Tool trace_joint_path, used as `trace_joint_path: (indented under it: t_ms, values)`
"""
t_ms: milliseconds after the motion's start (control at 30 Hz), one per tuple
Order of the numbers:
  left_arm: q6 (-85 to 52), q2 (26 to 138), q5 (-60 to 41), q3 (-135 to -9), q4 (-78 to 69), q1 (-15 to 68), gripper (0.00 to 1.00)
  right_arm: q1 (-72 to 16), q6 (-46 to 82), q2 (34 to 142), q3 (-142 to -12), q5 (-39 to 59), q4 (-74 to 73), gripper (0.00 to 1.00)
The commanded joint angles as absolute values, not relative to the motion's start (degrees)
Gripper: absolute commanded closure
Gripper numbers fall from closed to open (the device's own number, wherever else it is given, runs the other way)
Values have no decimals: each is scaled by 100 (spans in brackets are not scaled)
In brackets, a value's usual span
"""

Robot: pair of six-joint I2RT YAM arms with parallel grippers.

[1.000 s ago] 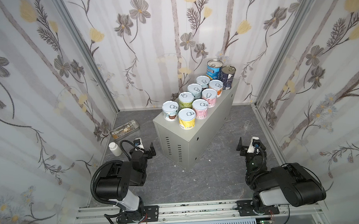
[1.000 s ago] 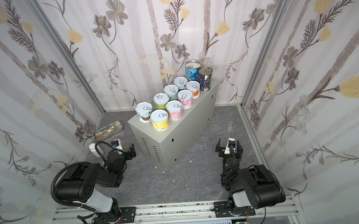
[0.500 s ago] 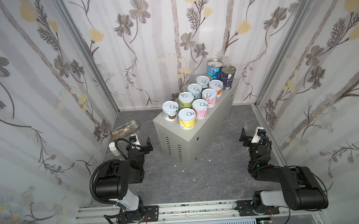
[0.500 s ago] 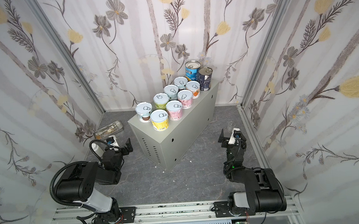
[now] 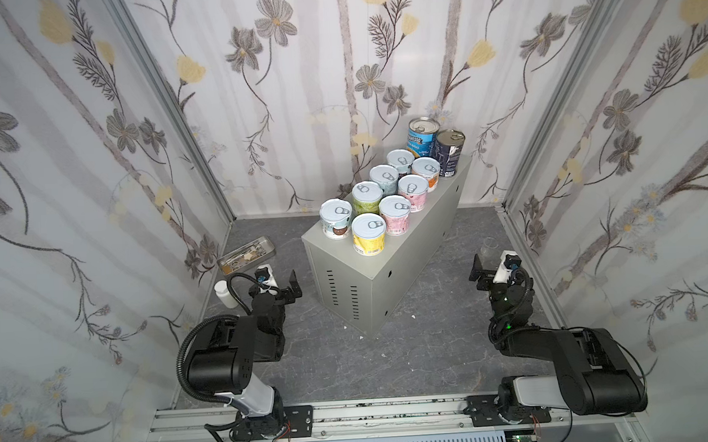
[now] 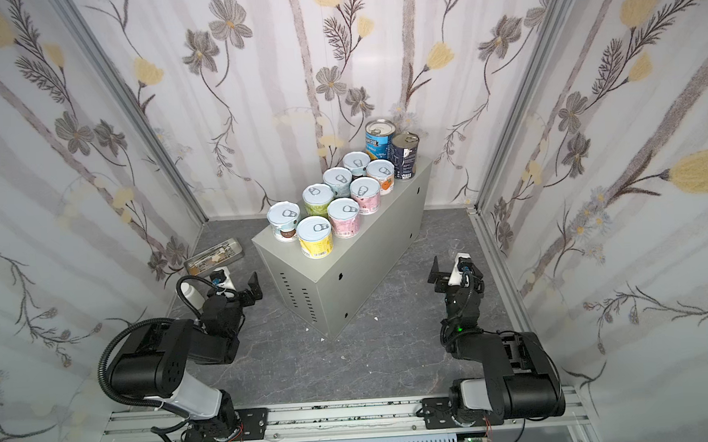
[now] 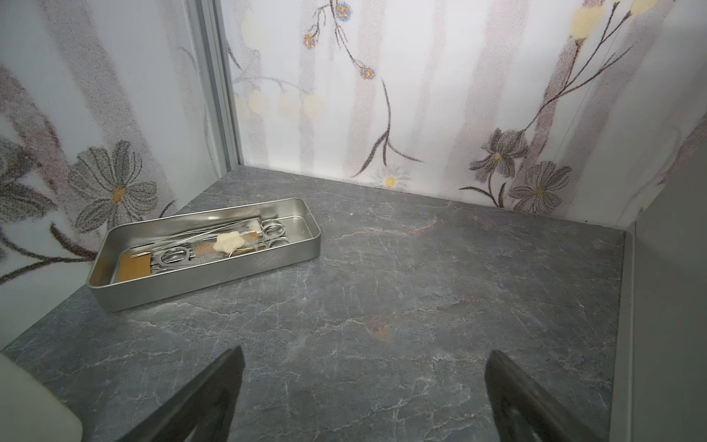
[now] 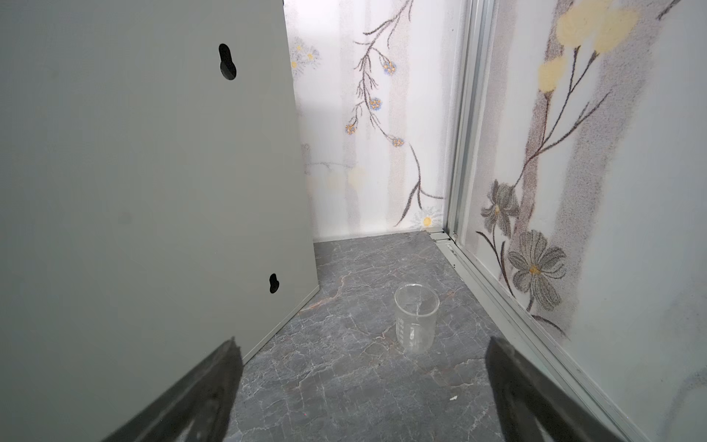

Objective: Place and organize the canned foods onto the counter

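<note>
The canned foods stand upright in two rows on top of the counter [image 5: 421,260] [image 6: 370,250], a light-grey metal box with vent slots, in both top views. Several short pastel cans run from the yellow one [image 5: 369,233] at the front to the back. The blue Progresso tin [image 5: 422,137] and the navy tin [image 5: 449,152] close the far end. My left gripper [image 5: 278,282] [image 7: 363,382] is open and empty, low over the floor left of the counter. My right gripper [image 5: 494,271] [image 8: 363,382] is open and empty, right of the counter, whose side fills much of its wrist view.
A shallow metal tray [image 5: 246,254] [image 7: 206,283] of instruments lies by the left wall, ahead of the left gripper. A white bottle [image 5: 225,293] stands beside the left arm. A small clear glass [image 8: 416,317] [image 5: 490,246] stands ahead of the right gripper near the right wall.
Both grippers have moved away from the arm bases toward the back of the cell, the right one further. Both stayed open. The cans have not moved.
</note>
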State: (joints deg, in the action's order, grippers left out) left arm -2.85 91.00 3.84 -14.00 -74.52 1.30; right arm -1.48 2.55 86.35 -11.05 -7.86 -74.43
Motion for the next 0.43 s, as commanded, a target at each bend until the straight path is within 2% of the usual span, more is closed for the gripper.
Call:
trace_joint_path:
  t_ms: [0, 400]
  values:
    - [-281, 9076, 335, -1424, -7559, 123, 0, -158, 232, 8657, -1143, -743, -7530, 0]
    - [-282, 9084, 343, -1424, -7559, 126, 0, -158, 221, 8657, -1152, -747, -7516, 0]
